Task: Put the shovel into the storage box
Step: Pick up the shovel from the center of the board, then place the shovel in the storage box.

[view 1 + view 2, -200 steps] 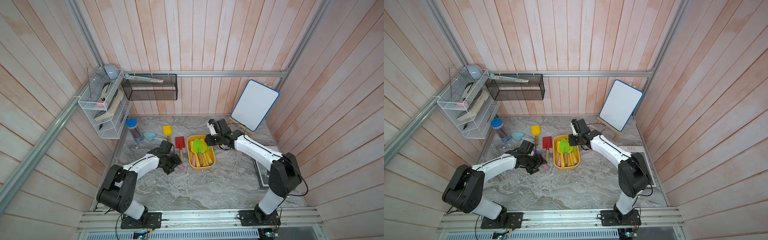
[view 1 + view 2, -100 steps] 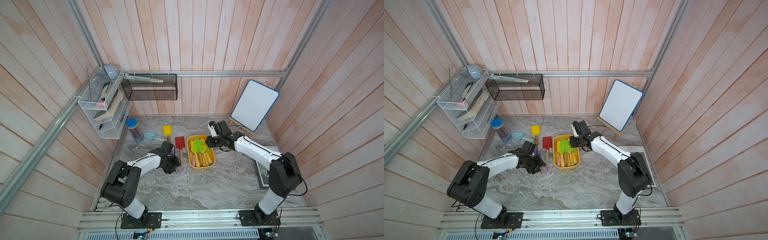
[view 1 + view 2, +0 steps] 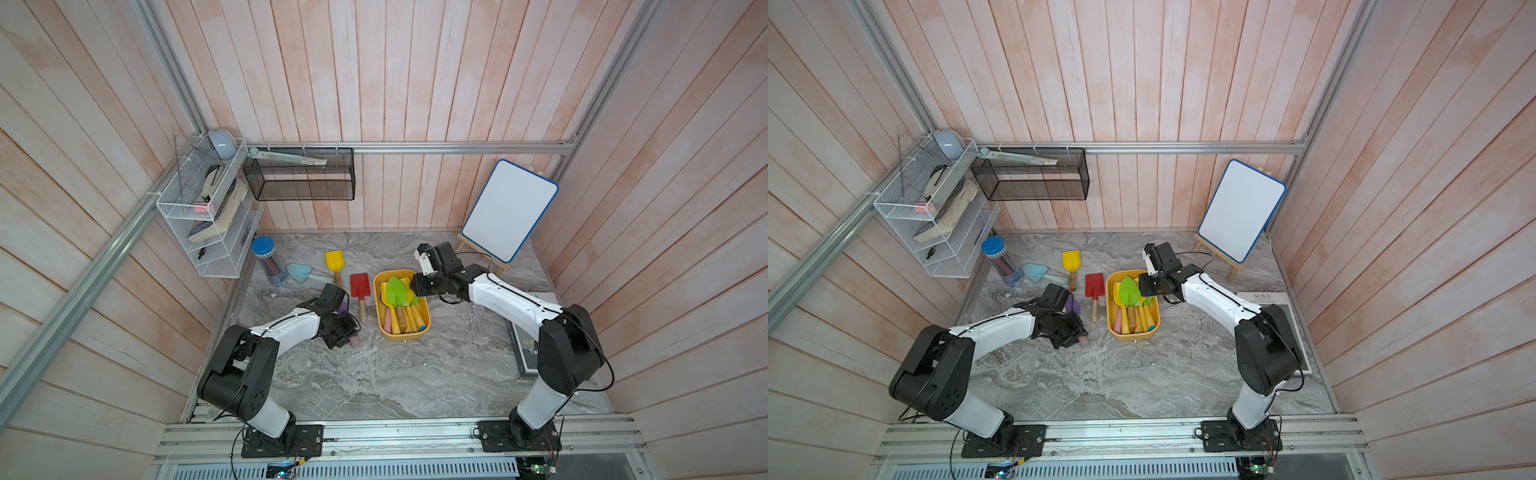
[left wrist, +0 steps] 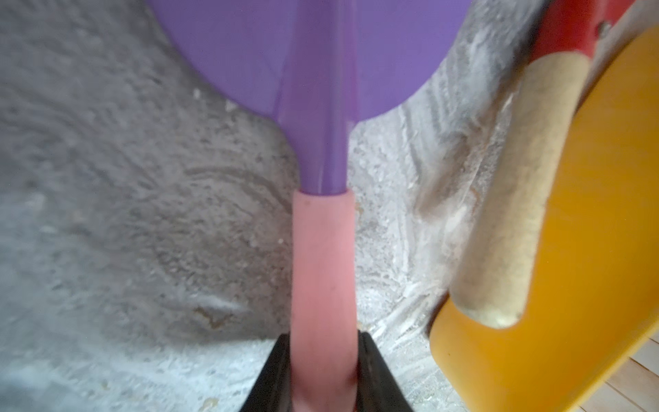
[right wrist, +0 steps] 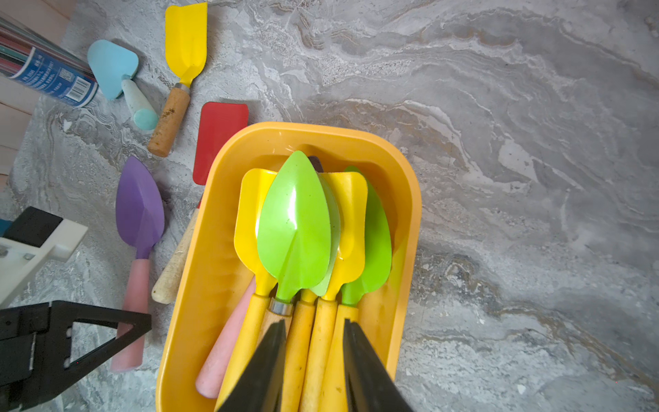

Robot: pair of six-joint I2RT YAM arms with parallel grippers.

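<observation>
- Left gripper (image 4: 322,342): fingers pinch the pink handle of the purple pointed-blade plastic shovel (image 4: 313,53), which lies flat on the grey marble tabletop (image 3: 374,374), left of centre in both top views.
- Red square-blade wooden-handled shovel (image 5: 221,135) lies between it and the yellow-orange shallow plastic storage box (image 5: 210,249), with its handle just beside the box wall.
- Right gripper (image 5: 314,323): fingers apart over yellow handles (image 5: 322,339) in the box.
- Open marble below and right of the box.

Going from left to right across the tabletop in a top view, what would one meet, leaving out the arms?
pencil tube → light blue shovel → yellow shovel → red shovel → storage box → whiteboard → book
</observation>
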